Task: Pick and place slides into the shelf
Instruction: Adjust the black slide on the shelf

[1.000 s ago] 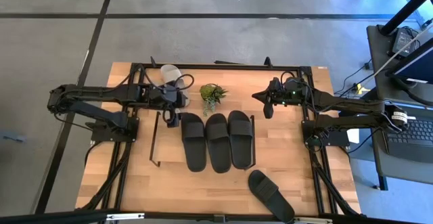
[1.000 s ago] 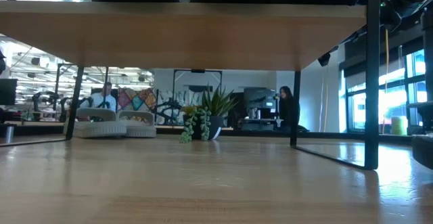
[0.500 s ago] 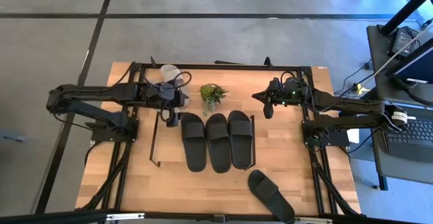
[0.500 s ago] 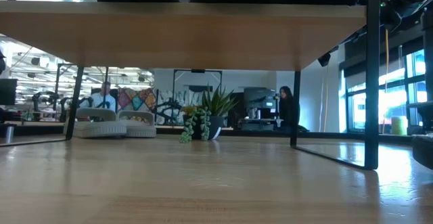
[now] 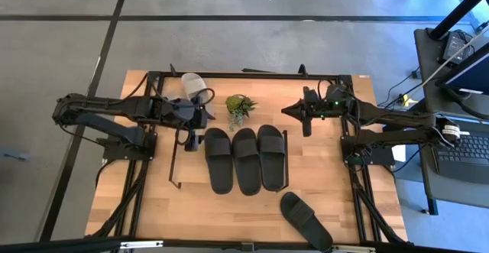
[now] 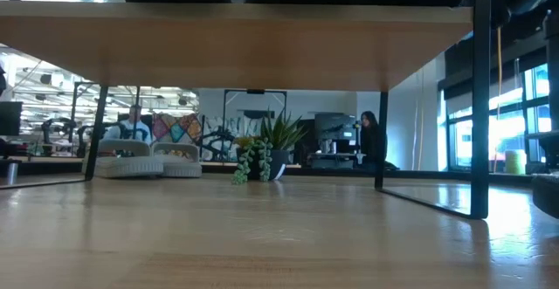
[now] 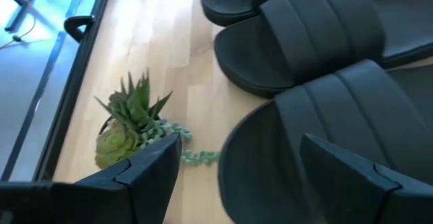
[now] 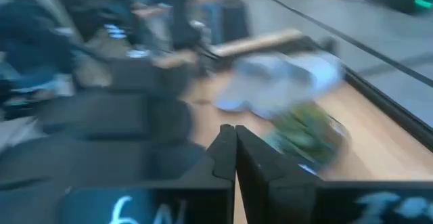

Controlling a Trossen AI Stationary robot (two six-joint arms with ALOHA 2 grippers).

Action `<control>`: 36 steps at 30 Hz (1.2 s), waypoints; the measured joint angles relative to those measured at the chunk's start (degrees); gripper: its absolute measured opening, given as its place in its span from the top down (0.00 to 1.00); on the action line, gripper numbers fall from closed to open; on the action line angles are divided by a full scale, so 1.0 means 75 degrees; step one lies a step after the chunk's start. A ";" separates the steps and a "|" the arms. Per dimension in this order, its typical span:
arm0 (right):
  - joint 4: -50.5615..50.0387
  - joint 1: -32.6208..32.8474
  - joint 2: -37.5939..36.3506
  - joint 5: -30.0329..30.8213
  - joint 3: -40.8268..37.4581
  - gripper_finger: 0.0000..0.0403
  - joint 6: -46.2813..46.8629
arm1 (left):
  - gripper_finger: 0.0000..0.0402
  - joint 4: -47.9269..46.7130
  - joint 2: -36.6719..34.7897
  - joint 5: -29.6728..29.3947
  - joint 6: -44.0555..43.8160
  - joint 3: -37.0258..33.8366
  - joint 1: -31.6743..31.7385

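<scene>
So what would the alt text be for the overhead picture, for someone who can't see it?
Three black slides lie side by side on a low shelf on a wooden table, flanked by two dark robot arms. A fourth black slide lies apart, near the front edge; a small potted plant and a light slide are at the back.

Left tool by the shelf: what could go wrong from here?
The left tool, open, hangs beside the nearest black slide on the shelf; a low pass could nudge it. The potted plant stands between that tool and the shut right tool, so a swing toward the grey slide might tip it.
</scene>
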 joint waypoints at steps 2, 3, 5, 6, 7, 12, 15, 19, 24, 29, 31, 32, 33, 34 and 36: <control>-0.0008 0.0350 0.0000 -0.0111 0.0259 0.98 -0.0120 | 0.27 0.0003 0.0000 0.0000 0.0000 0.0000 -0.0080; -0.0025 0.0568 0.0002 -0.0106 0.0386 0.99 -0.0204 | 0.27 0.0001 0.0000 -0.0002 -0.0003 0.0002 -0.0120; -0.0222 0.1036 0.0065 -0.0087 0.0704 0.99 -0.0435 | 0.27 0.0003 0.0000 -0.0005 -0.0003 0.0003 -0.0189; -0.0531 0.1289 0.0130 0.0022 0.0937 0.99 -0.0582 | 0.27 0.0003 0.0000 -0.0014 -0.0003 0.0003 -0.0207; -0.0907 0.1547 0.0220 0.0298 0.1205 0.99 -0.0733 | 0.27 0.0003 0.0000 -0.0060 -0.0004 0.0003 -0.0221; -0.3172 0.2888 0.1204 0.2284 0.2866 0.99 -0.1327 | 0.27 0.0000 0.0000 -0.0183 -0.0009 0.0003 -0.0211; -0.3793 0.3537 0.2058 0.2343 0.3799 1.00 -0.1548 | 0.27 0.0000 0.0003 -0.0181 -0.0012 0.0003 -0.0211; -0.4489 0.4219 0.3201 0.2337 0.5055 1.00 -0.1560 | 0.27 -0.0015 0.0003 -0.0181 -0.0015 0.0003 -0.0211; -0.5215 0.4799 0.4633 0.2219 0.6552 1.00 -0.1568 | 0.27 -0.0044 0.0006 -0.0181 -0.0015 0.0003 -0.0211; -0.5913 0.4985 0.5916 0.2101 0.7685 1.00 -0.1571 | 0.27 -0.0058 0.0006 -0.0112 -0.0006 0.0003 -0.0211; -0.6164 0.4975 0.6316 0.2106 0.8042 1.00 -0.1552 | 0.27 -0.0066 0.0006 0.0102 -0.0003 0.0003 -0.0212; -0.6226 0.4969 0.6510 0.2107 0.8210 1.00 -0.1553 | 0.27 -0.0067 0.0006 0.0213 -0.0003 0.0003 -0.0214; -0.6260 0.4958 0.6676 0.2110 0.8367 1.00 -0.1561 | 0.27 -0.0067 0.0006 0.0318 -0.0003 0.0003 -0.0218; -0.6268 0.4946 0.6819 0.2115 0.8496 1.00 -0.1587 | 0.27 -0.0072 0.0006 0.0387 -0.0002 0.0003 -0.0229; -0.6294 0.4933 0.7045 0.2260 0.8747 1.00 -0.1631 | 0.27 -0.0127 0.0006 0.0411 0.0000 0.0003 -0.0269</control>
